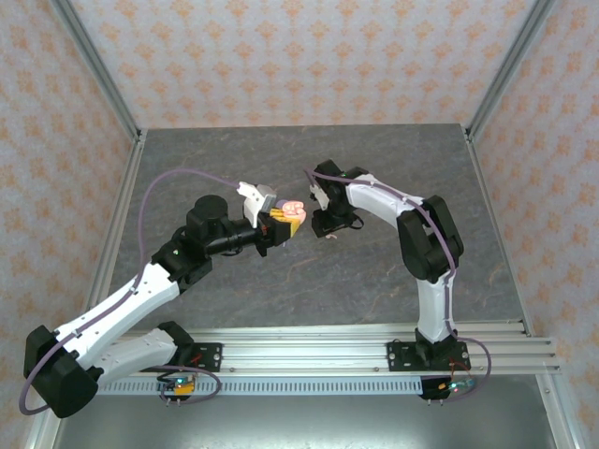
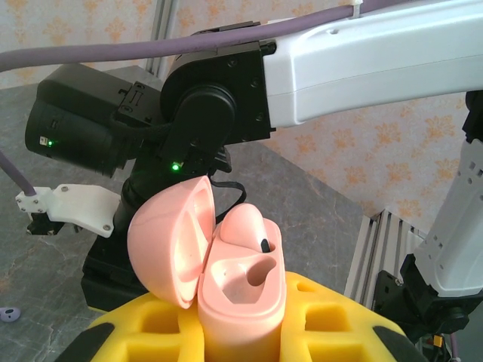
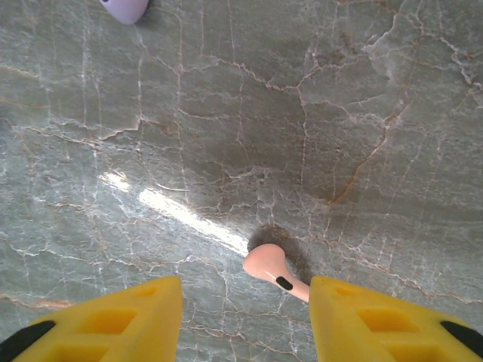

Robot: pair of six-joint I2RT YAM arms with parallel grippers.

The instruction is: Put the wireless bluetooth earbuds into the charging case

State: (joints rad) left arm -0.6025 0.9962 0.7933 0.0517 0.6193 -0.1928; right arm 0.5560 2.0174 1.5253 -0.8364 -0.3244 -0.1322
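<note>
- I keep the left gripper [image 1: 278,226] clenched on the salmon-pink charging case [image 2: 241,302] at centre frame. Its lid [image 2: 170,237] is swung open to the left, and one seated earbud [image 2: 245,225] is inside.
- The right gripper [image 3: 245,317] stands released, its fingers apart at the lower edge. A loose earbud [image 3: 266,262] lies between them on the table [image 3: 339,113].
- Bare marble extends upward, and a lilac object [image 3: 124,6] is cut by the upper-left edge.

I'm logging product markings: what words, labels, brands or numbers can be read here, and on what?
None can be read. The pink charging case, the pink earbud on the table and the yellow fingers bear no print; the wallpaper motifs are ornament, not writing.
</note>
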